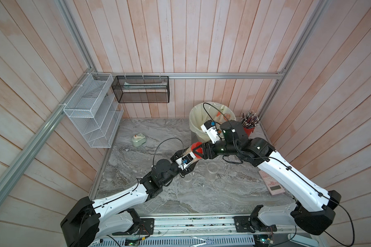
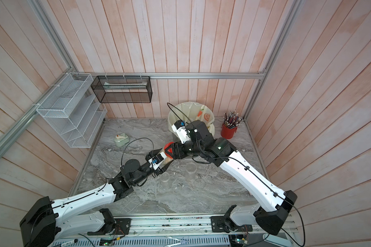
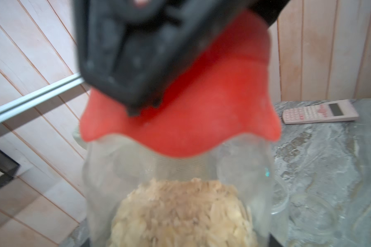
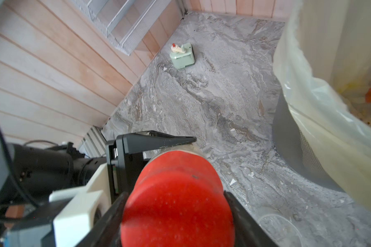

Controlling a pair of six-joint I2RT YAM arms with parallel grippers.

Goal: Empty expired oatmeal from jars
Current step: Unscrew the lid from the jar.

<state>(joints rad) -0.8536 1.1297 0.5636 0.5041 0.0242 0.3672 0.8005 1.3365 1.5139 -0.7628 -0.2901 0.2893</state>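
Two grippers hold one jar (image 3: 240,171), tilted in the air over the table (image 1: 137,192), near the bin (image 1: 192,119). Our left gripper (image 1: 184,160) squeezes its clear body, with the oatmeal (image 3: 180,213) inside. Our right gripper (image 1: 198,150) pinches the red lid (image 4: 176,198) from both sides. We should hold the body tight, turn the lid slowly, and keep the mouth up so no flakes spill

no text or label is legible anywhere.
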